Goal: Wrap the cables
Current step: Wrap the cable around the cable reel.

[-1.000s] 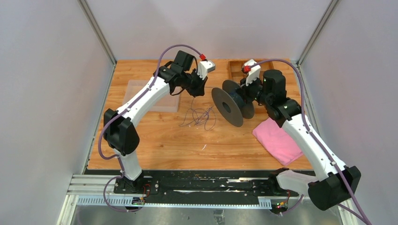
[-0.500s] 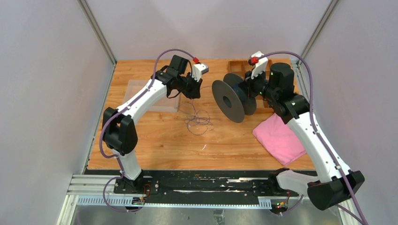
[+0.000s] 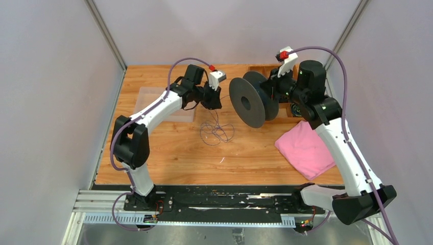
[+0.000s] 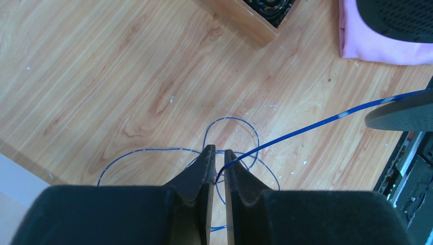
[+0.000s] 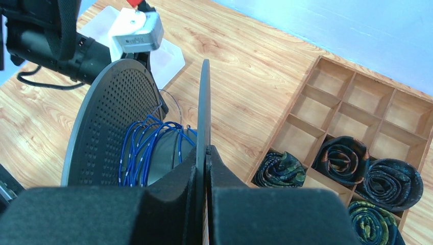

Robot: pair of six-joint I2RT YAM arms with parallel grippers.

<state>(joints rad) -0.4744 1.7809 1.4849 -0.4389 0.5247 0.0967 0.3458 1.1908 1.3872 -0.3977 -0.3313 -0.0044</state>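
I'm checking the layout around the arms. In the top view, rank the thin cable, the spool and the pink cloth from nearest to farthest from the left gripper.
1. Thin cable: loose between the left gripper's fingers, with its loops on the table just below.
2. Spool: held in the air, just to the gripper's right.
3. Pink cloth: farthest, on the table at the near right.

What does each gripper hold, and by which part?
The left gripper is opening around the cable between spool and loops; the right gripper clamps the spool by a flange's rim.

Glossy cables (image 5: 134, 150); matt spool (image 5: 110, 117) (perforated plastic)
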